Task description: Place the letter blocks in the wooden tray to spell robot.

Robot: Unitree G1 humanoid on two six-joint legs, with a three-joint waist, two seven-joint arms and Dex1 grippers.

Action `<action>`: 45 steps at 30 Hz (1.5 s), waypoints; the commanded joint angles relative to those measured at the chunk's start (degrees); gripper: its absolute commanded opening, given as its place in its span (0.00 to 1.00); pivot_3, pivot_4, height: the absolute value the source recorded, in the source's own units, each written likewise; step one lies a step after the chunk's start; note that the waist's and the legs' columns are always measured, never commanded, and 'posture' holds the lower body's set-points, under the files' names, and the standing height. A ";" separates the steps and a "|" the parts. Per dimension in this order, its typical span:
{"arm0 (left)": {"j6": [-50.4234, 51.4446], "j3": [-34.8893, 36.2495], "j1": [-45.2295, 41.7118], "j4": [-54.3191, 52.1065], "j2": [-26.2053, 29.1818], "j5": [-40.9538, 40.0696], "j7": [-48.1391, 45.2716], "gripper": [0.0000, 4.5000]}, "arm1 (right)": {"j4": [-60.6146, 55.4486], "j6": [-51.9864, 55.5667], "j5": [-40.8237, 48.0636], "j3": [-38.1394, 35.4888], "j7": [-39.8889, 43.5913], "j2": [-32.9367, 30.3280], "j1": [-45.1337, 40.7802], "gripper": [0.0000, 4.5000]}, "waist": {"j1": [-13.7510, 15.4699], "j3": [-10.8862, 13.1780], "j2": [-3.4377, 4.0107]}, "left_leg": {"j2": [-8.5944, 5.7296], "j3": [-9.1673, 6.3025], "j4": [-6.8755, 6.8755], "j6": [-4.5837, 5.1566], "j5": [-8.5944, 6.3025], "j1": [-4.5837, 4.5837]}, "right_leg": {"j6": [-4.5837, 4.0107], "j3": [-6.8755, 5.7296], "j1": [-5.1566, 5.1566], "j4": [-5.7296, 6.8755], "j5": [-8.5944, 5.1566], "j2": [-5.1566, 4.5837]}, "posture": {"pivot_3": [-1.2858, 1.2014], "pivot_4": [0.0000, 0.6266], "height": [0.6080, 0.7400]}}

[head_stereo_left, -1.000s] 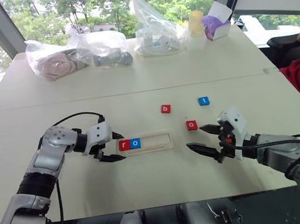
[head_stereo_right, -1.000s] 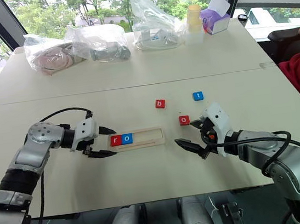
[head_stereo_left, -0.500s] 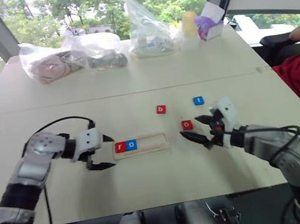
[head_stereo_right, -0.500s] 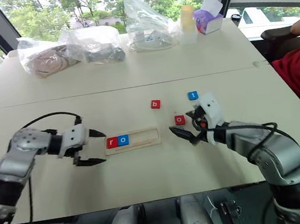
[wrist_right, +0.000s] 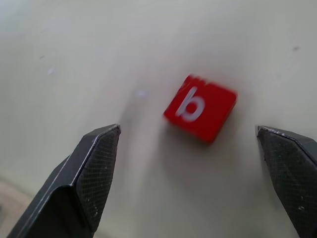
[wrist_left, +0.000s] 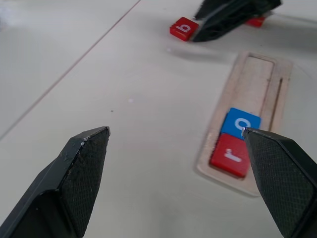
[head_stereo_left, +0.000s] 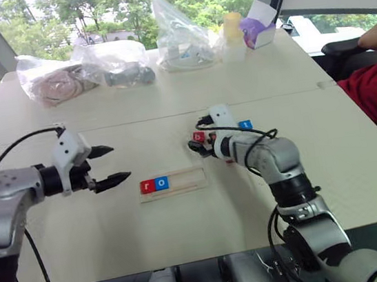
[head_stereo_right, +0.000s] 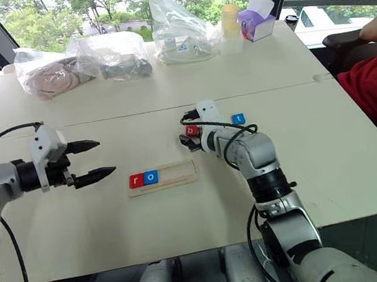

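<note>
Right gripper [wrist_right: 188, 163] hangs over the red b block [wrist_right: 200, 113] with its jaws spread wide, the block lying loose on the white table [head_stereo_left: 169, 102] between the fingertips. I'd say the third letter is being fetched: next the jaws must sink and close on it squarely. To the left of it, the wooden tray [head_stereo_left: 188, 178] holds red r [head_stereo_left: 146, 186] and blue o [head_stereo_left: 162, 183] side by side at its left end, the rest bare. Left gripper [head_stereo_left: 108, 166] is spread empty, near the tray's left end.
</note>
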 commanded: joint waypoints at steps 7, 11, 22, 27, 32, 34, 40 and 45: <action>1.94 4.61 3.89 -7.07 -0.58 -2.57 6.59 0.99 | 8.76 -4.69 -5.93 0.42 -2.23 6.59 -4.27 1.00 | -0.09 -0.01 -0.01 | 0.02 0.04 0.02 -0.02 0.01 0.09 | -0.05 0.09 0.01 0.04 0.02 0.06 | 0.52 0.24 1.00; 0.83 3.51 4.59 -7.19 -0.99 -1.86 8.00 1.00 | 10.04 -5.22 -8.49 1.57 -2.25 7.68 -3.88 0.79 | -0.32 -0.01 -0.01 | 0.05 0.04 0.01 -0.02 0.01 0.09 | -0.05 0.10 0.01 0.04 0.02 0.09 | 0.52 0.24 1.00; -1.18 -1.51 0.96 -5.33 -3.08 -1.19 8.38 1.00 | 1.15 -10.62 -14.97 3.90 1.51 1.98 -2.46 0.31 | -1.03 -0.03 -0.02 | 0.03 0.04 -0.02 -0.02 0.01 0.09 | -0.05 0.10 0.01 0.04 0.02 0.08 | 0.52 0.24 1.00; -1.92 -4.12 -2.18 -2.97 -3.87 -0.87 7.11 1.00 | -11.78 -1.38 -11.23 -0.83 4.78 -3.53 -0.02 0.31 | -0.33 -0.02 -0.03 | -0.05 0.08 -0.01 -0.02 0.01 -0.02 | -0.01 0.10 -0.06 0.00 0.01 -0.01 | 0.52 0.24 1.00; -3.07 -6.55 -4.24 -1.00 -4.69 0.28 6.72 1.00 | -13.42 -0.15 -11.01 -0.76 4.43 -1.06 0.89 0.50 | -1.03 -0.02 -0.03 | 0.00 0.10 -0.07 -0.02 0.01 0.04 | -0.03 0.14 -0.07 0.03 0.01 0.16 | 0.52 0.24 1.00; -2.57 -6.47 -4.49 -1.59 -4.67 -0.02 6.89 1.00 | -12.40 1.39 -11.34 -0.84 2.58 1.80 -0.01 0.72 | -1.34 -0.02 -0.03 | 0.03 0.10 -0.07 -0.02 0.01 0.04 | -0.05 0.14 -0.10 0.08 0.01 0.19 | 0.52 0.24 1.00; -2.09 -5.63 -3.59 -2.36 -4.92 -0.18 7.96 1.00 | -10.93 8.42 -11.83 -1.04 -1.26 8.22 -1.43 0.98 | -1.21 -0.02 -0.03 | 0.04 0.08 -0.06 -0.02 0.01 0.01 | -0.04 0.17 -0.13 0.07 0.02 0.12 | 0.52 0.24 1.00; -1.89 -5.78 -3.02 -2.97 -6.18 -0.53 9.47 1.00 | -9.81 11.52 -13.08 -0.21 -4.20 11.98 -0.55 0.98 | -1.10 -0.02 -0.03 | -0.01 0.09 -0.06 -0.02 0.01 -0.02 | -0.03 0.17 -0.12 0.04 0.01 0.02 | 0.52 0.24 1.00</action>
